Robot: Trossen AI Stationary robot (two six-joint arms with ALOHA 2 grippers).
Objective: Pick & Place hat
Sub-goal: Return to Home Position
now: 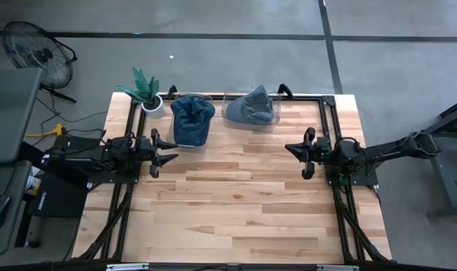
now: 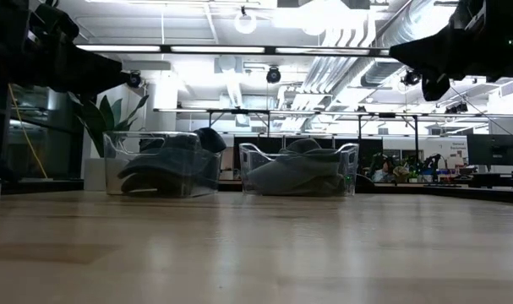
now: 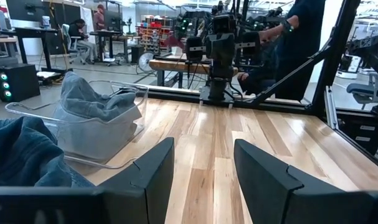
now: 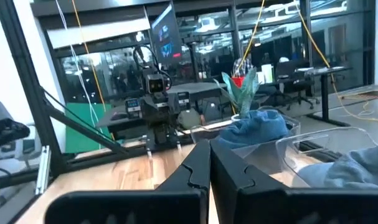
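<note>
Blue cap (image 1: 192,120) and gray cap (image 1: 251,105) lie in clear bins (image 1: 226,111); left gripper (image 3: 204,171) fingers apart, right gripper (image 4: 209,163) fingers together.

Nothing legible anywhere — no brand, number or sign. A pale label (image 1: 38,190) on the dark gear left of the tabletop (image 1: 236,203) is too small to read, and the tilted screen (image 4: 165,34) in the room behind shows only blurred marks.
</note>
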